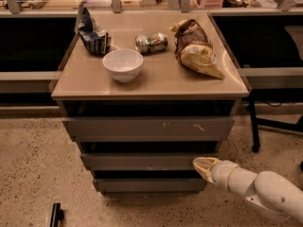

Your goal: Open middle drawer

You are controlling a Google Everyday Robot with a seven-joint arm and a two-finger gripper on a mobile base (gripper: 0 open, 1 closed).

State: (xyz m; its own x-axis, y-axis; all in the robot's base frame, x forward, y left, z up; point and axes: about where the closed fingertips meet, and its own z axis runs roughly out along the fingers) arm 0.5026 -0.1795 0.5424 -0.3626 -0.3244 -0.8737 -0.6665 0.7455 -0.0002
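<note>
The cabinet has three grey drawer fronts. The top front carries pale scratch marks. The middle drawer is a plain grey front below it, standing about flush with the others, with a dark gap above. The bottom front is plain too. My gripper comes in from the lower right on a white arm. Its pale tip sits at the right end of the middle drawer front, touching or almost touching it.
On the tan cabinet top stand a white bowl, a blue chip bag, a crushed can and a brown chip bag. A dark chair leg stands right of the cabinet. Speckled floor lies all round.
</note>
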